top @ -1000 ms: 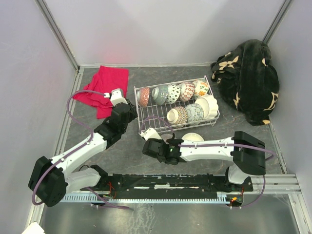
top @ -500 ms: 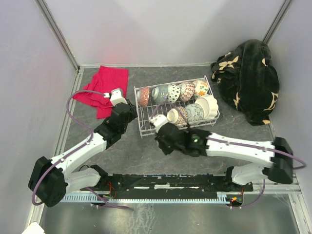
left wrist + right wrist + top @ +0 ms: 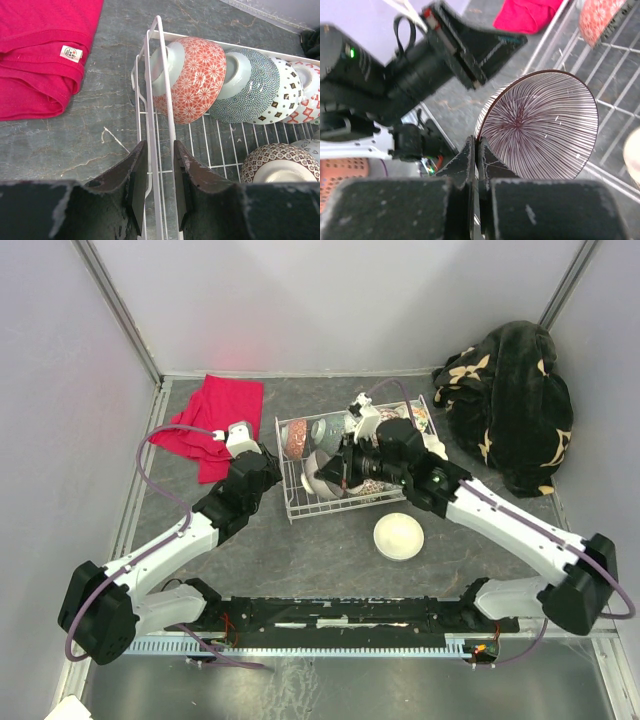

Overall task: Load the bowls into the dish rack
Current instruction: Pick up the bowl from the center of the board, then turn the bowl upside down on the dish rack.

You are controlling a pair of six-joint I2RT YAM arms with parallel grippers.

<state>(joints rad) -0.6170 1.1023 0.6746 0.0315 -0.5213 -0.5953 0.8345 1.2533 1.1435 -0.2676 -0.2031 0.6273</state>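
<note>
While grey stone-like tabletop runs between pale walls, the white wire dish rack (image 3: 300, 472) sits at its middle, glossy patterned bowls (image 3: 227, 82) standing on edge inside. Left of the rack lies a folded red cloth (image 3: 217, 420); right, a black plush blanket (image 3: 510, 405). Over the rack, the right gripper (image 3: 476, 150) pinches a line-patterned bowl (image 3: 540, 125) by its rim. The left gripper (image 3: 156, 177) clamps the rack's left wall.

Striped bowl (image 3: 540, 130) — rim between fingers (image 3: 465, 162)

White wire rack (image 3: 159, 150) w/ red-lattice bowl (image 3: 192, 80), teal-dotted bowl (image 3: 255, 85); dark-striped bowl (image 3: 540, 125); red cloth (image 3: 40, 50).
</note>
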